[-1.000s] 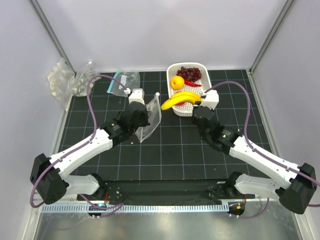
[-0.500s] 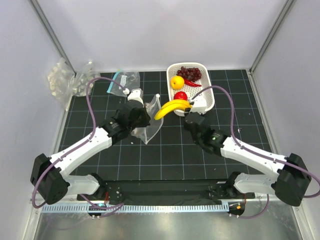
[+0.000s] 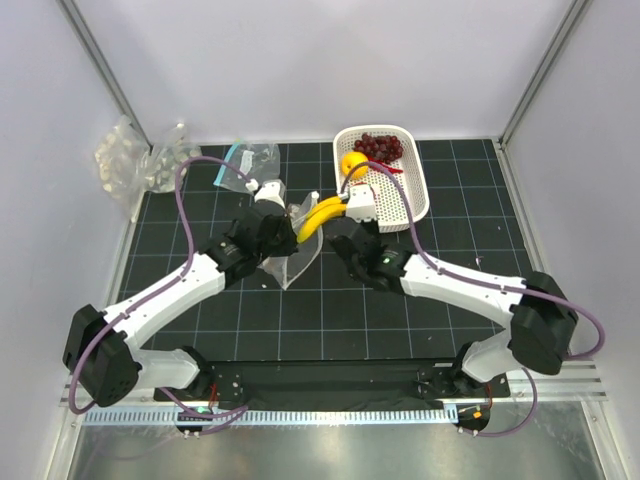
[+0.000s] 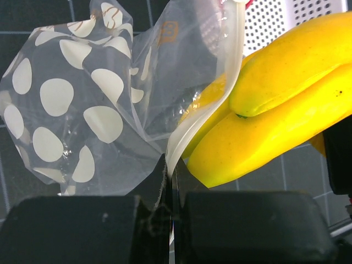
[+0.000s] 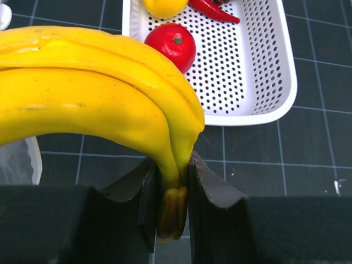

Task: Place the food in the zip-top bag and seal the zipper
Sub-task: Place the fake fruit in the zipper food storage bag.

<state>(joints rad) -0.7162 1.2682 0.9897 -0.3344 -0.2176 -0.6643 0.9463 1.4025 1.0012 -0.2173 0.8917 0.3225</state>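
Observation:
My left gripper (image 4: 170,170) is shut on the pale zipper rim (image 4: 220,93) of the clear, white-dotted zip-top bag (image 4: 104,104), holding its mouth up. My right gripper (image 5: 171,187) is shut on the stem of the yellow banana (image 5: 93,93). The banana's (image 3: 318,214) far tip sits at the bag's (image 3: 292,258) mouth, partly behind the rim. In the white basket (image 5: 264,71) lie the red fruit (image 5: 171,45), the round yellow fruit (image 3: 352,162), the chili (image 5: 214,11) and the grapes (image 3: 380,147).
A second clear bag with a teal strip (image 3: 240,160) lies at the back left. Bumpy clear packs (image 3: 130,160) are piled beside it against the left wall. The basket (image 3: 412,196) stands just beyond my right wrist.
My right gripper has carried the banana left, away from the basket, up to the bag's mouth. The left gripper has kept its hold on the rim and barely shifted.

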